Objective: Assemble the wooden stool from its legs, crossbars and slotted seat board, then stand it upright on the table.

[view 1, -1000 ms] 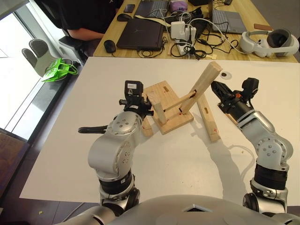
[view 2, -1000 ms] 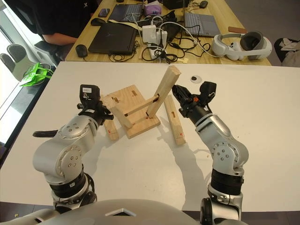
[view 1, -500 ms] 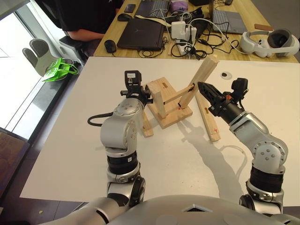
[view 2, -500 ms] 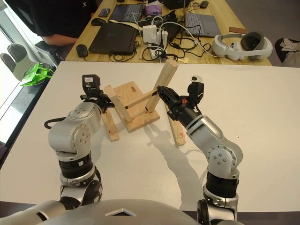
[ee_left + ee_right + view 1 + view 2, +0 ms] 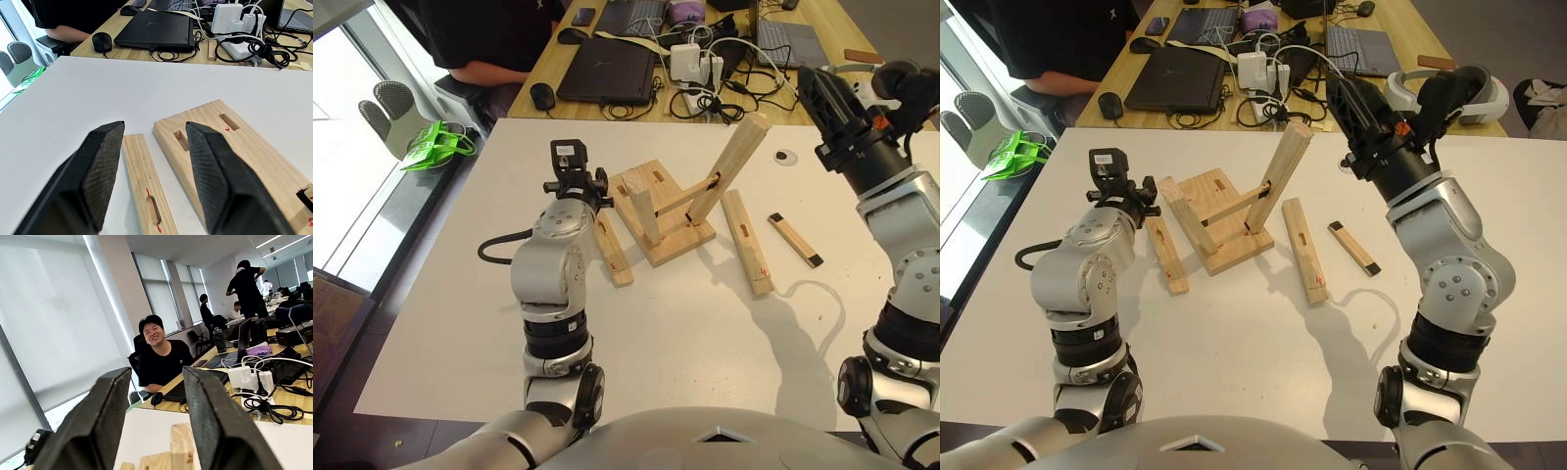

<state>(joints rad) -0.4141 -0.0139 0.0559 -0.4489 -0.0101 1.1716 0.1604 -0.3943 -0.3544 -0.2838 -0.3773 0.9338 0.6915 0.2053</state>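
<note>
The slotted seat board [image 5: 677,238] lies flat mid-table. Two legs stand in it, a short upright one [image 5: 642,211] and a long tilted one [image 5: 734,164], with a crossbar [image 5: 688,201] joining them. One loose leg [image 5: 610,251] lies left of the board, another [image 5: 746,241] to its right. A short dark-tipped crossbar [image 5: 794,239] lies farther right. My left gripper [image 5: 155,126] is open well above the table, over the left loose leg [image 5: 145,190] and the board's corner [image 5: 195,131]. My right gripper [image 5: 1349,98] is open and raised high, behind the tilted leg's top [image 5: 182,444].
A wooden desk behind the white table carries a laptop [image 5: 607,70], a power strip with cables [image 5: 700,73] and a headset [image 5: 1474,88]. A small white disc with a black centre [image 5: 787,156] lies on the table's far right. A green object [image 5: 435,147] sits past the left edge.
My right gripper has lifted up and back from the tilted leg, and the short dark-tipped crossbar now shows on the table. My left arm has shifted slightly left.
</note>
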